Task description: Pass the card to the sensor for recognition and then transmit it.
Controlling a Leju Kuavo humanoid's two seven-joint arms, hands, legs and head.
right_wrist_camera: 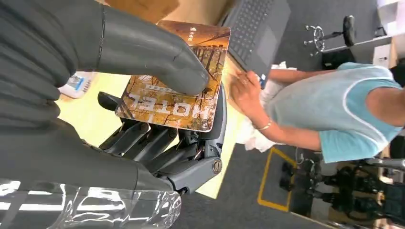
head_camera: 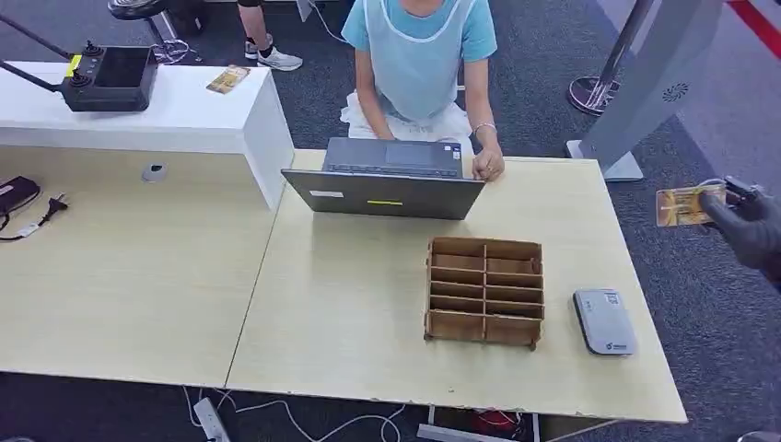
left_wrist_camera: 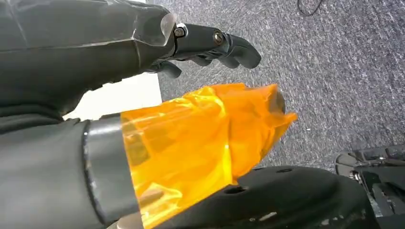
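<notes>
Left hand (left_wrist_camera: 210, 45) hangs low over grey carpet, fingers open, holding nothing; right hand (head_camera: 751, 226) is out past the worktop's (head_camera: 368, 304) right edge, thumb pinning the card (head_camera: 683, 204) flat; sensor (head_camera: 604, 320) sits near that edge, beside the wooden organizer (head_camera: 484, 290); laptop (head_camera: 387, 180) further back.

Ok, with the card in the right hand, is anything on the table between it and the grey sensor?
Nothing visible. The right hand holds the card off the table's right edge; the sensor lies in the open, with the wooden organizer on its far side.
</notes>
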